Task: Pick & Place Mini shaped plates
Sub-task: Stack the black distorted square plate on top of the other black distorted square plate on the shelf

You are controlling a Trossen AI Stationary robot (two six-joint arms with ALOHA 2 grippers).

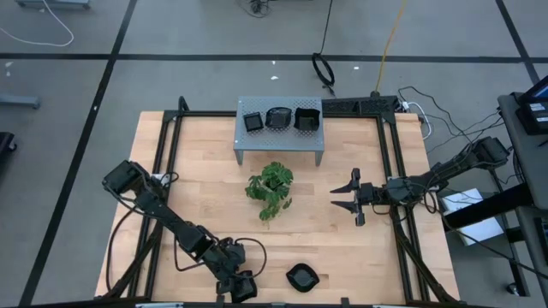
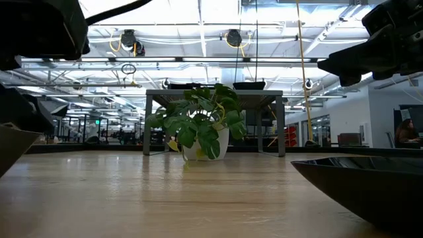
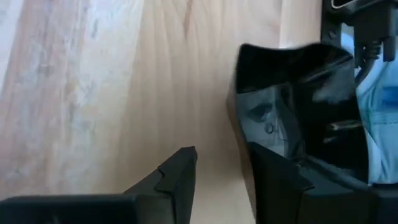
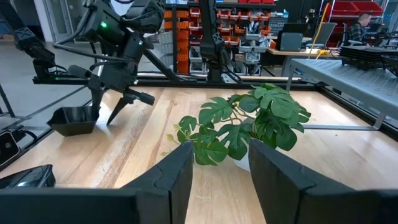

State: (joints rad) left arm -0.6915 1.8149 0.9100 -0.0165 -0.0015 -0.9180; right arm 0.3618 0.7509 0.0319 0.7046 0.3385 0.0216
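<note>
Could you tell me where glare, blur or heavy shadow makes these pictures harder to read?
Low view: bright ceiling lights wash out the top, and the near dish at the right edge is blurred. Left wrist view: the glossy black dish mirrors its surroundings, and the left gripper shows as dark shapes. High view: evenly lit, the plant casting little shadow.

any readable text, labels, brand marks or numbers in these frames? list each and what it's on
No text can be read in any view.
Mini shaped plates on the grey shelf: plain glossy black, no marks.
Plant pot and table: no labels.
Left gripper and right gripper: no visible branding.
Red bins in the room behind, in the right wrist view: any labels are too small to read.
</note>
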